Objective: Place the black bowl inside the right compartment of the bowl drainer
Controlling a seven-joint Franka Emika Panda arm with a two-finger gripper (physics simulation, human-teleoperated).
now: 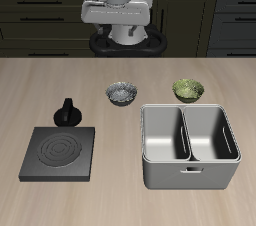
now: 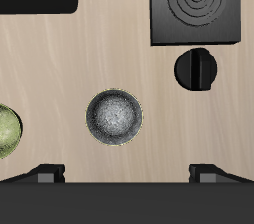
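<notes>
Two bowls: small round black bowl [image 1: 122, 93] sat on the bench at frame centre, behind the grey metal bowl drainer [image 1: 190, 176].
Tool [image 2: 127, 174]: wide, empty, bowl just ahead.

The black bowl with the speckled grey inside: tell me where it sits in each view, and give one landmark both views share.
Exterior view: the small round black bowl stands on the wooden table, behind the large grey metal bowl drainer, between the stove's black knob and the olive-green bowl.
Wrist view: the black bowl lies between the olive-green bowl and the stove's black knob.
Shared landmark: the flat black square stove plate.
</notes>
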